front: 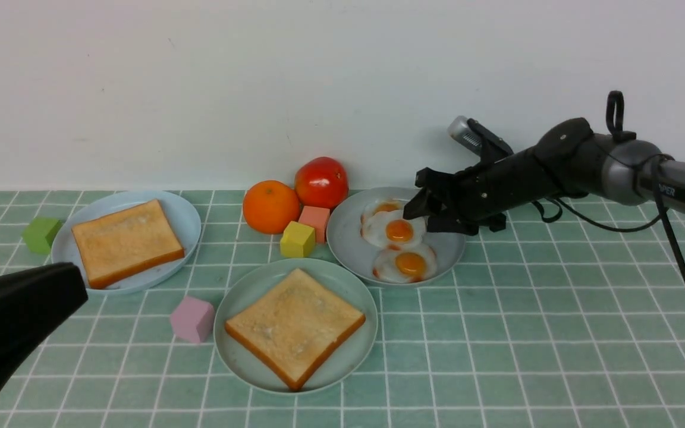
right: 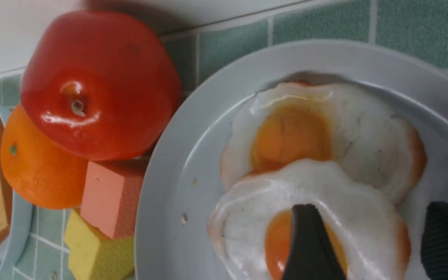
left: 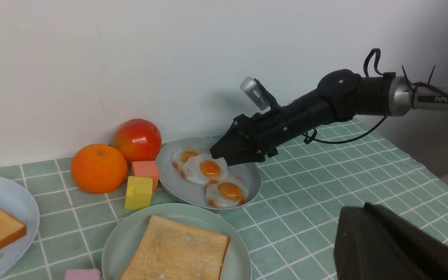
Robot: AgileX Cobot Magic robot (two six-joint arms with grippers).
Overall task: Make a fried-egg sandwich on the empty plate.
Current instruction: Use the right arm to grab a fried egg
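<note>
One toast slice lies on the pale sea-green plate at the front centre. A second toast slice rests on the light blue plate at the left. Three fried eggs lie on the grey-blue plate. My right gripper is open, low over the middle egg. In the right wrist view its fingertips straddle that egg, one over the yolk, the other beyond its edge. My left gripper hovers at the front left, shut and holding nothing.
An orange and a red tomato stand by the wall, with a yellow cube and a salmon cube beside the egg plate. A green cube sits far left. A pink cube sits left of the sea-green plate.
</note>
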